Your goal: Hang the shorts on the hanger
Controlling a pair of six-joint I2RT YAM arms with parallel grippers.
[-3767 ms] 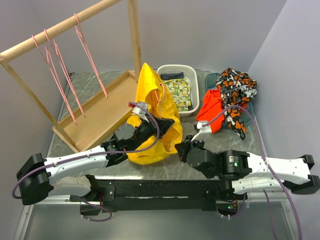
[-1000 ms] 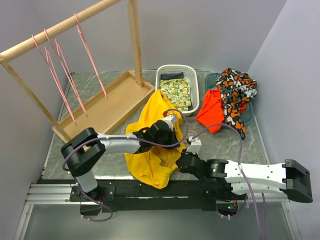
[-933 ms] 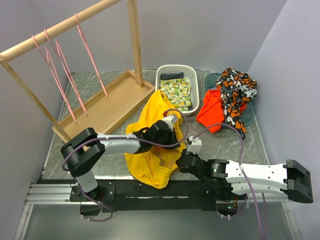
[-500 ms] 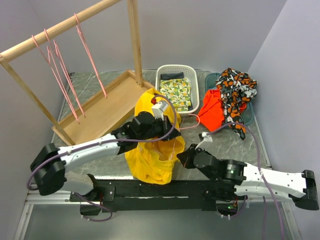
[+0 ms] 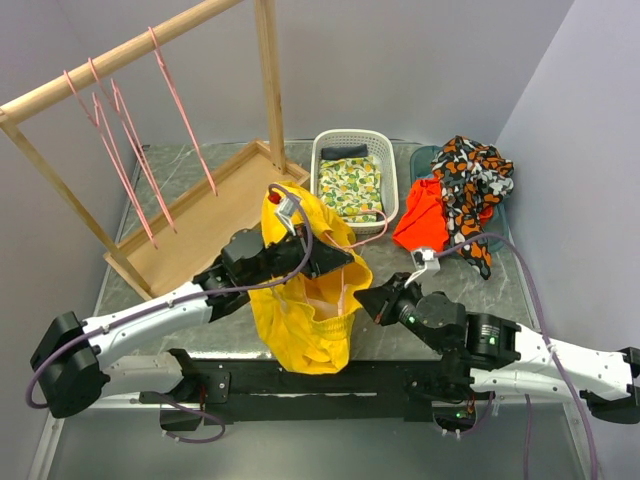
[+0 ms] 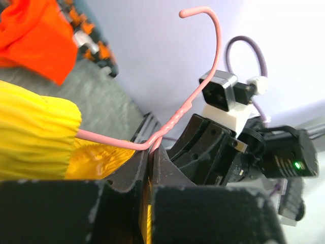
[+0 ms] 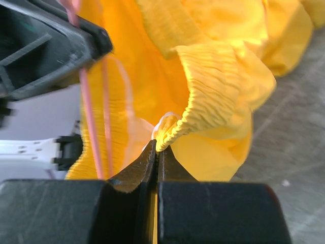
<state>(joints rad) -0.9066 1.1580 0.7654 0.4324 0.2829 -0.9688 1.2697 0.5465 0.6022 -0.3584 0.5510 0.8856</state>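
The yellow shorts (image 5: 300, 315) hang bunched at the table's near middle, their waistband spread open. My left gripper (image 5: 335, 262) is shut on a pink wire hanger (image 5: 365, 232) just below its twisted neck; its hook points right towards the basket. In the left wrist view the hanger (image 6: 175, 119) rises from the closed jaws, with the yellow shorts (image 6: 35, 132) at left. My right gripper (image 5: 368, 298) is shut on the shorts' gathered waistband (image 7: 203, 101) and holds it out to the right. The hanger's wires (image 7: 86, 107) run inside the shorts.
A wooden rack (image 5: 120, 55) with several pink hangers (image 5: 120, 150) stands back left on a wooden tray (image 5: 190, 225). A white basket (image 5: 352, 180) sits behind. An orange-red cloth (image 5: 420, 220) and a patterned cloth (image 5: 470, 185) lie back right.
My left gripper has moved slightly nearer with the hanger. My right gripper has barely moved, still holding the waistband.
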